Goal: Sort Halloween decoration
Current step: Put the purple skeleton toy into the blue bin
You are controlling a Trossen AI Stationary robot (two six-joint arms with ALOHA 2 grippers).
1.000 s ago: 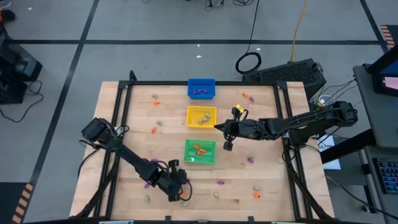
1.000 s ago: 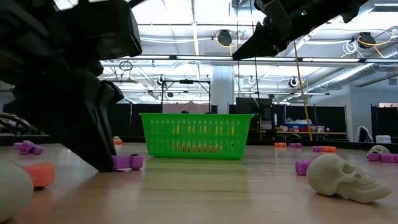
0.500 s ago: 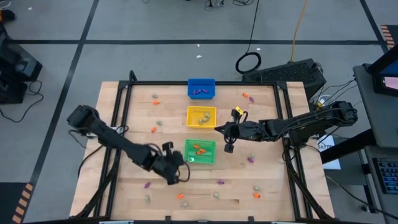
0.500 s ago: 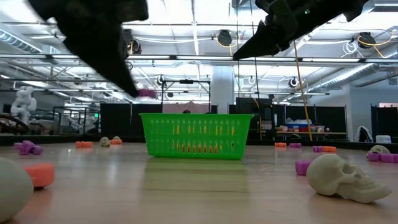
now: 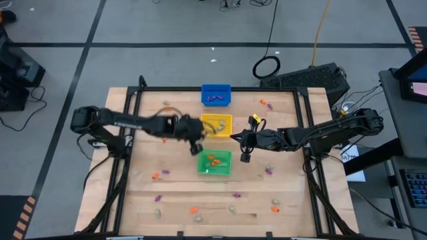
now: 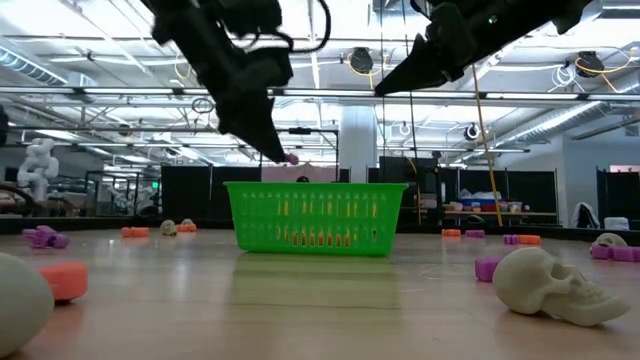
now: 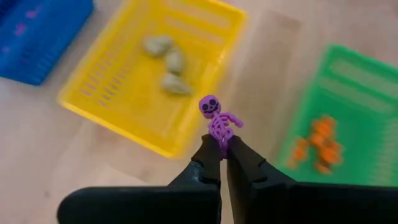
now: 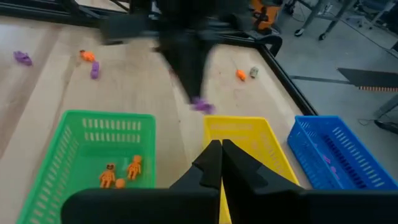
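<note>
My left gripper (image 5: 198,147) hangs above the table between the left ends of the yellow bin (image 5: 216,125) and the green bin (image 5: 214,162). It is shut on a tiny purple skeleton (image 7: 217,117), also seen as a purple speck (image 6: 291,158) in the low view. My right gripper (image 5: 233,136) hovers shut and empty just right of the yellow bin, its fingers (image 8: 216,157) together. The yellow bin holds beige pieces (image 7: 166,62), the green bin orange figures (image 8: 121,171), the blue bin (image 5: 215,95) purple ones. My left gripper pinches the purple skeleton's lower body (image 7: 220,138) between its two fingertips. The fingers slant down toward the bins. The skull head (image 7: 209,105) and arms stick out beyond the fingertips, and the skeleton is lifted clear of the table.
Loose trinkets lie along the near part of the table: orange (image 5: 155,175), purple (image 5: 158,198), orange (image 5: 193,210), purple (image 5: 236,195), beige (image 5: 275,200). A beige skull (image 6: 550,285) lies close to the low camera. More pieces lie near the far edge (image 5: 263,102). A black frame rims the table.
My left gripper has risen from the table's near-left area, taking the purple skeleton up off the table. It has swung toward the far edge, to the gap between the yellow and green bins. My right gripper has kept still.
</note>
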